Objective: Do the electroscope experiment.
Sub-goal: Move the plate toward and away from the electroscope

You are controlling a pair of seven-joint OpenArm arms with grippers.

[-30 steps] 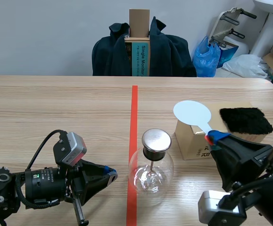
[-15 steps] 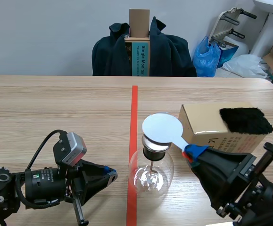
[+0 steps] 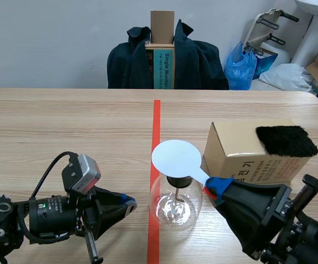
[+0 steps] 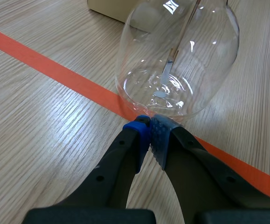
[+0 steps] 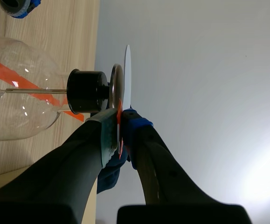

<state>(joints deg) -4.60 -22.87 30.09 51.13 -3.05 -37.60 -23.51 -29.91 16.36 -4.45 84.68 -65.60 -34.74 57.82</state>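
The electroscope, a round glass flask with a black stopper and a metal rod inside, stands on the orange tape line. My right gripper is shut on the handle of a white round paddle. The paddle hangs just over the flask's top and hides the metal plate in the scene view. In the right wrist view the paddle is edge-on, right next to the metal plate, with the right gripper pinching its handle. My left gripper lies low on the table, shut on nothing, its tips at the flask's base.
A cardboard box with a black fur cloth on top stands right of the flask, close behind my right gripper. A chair draped with a dark jacket stands beyond the table's far edge. A blue bag lies at the back right.
My right gripper has carried the white paddle leftward, from in front of the cardboard box to above the electroscope's top plate. The left arm has kept still.
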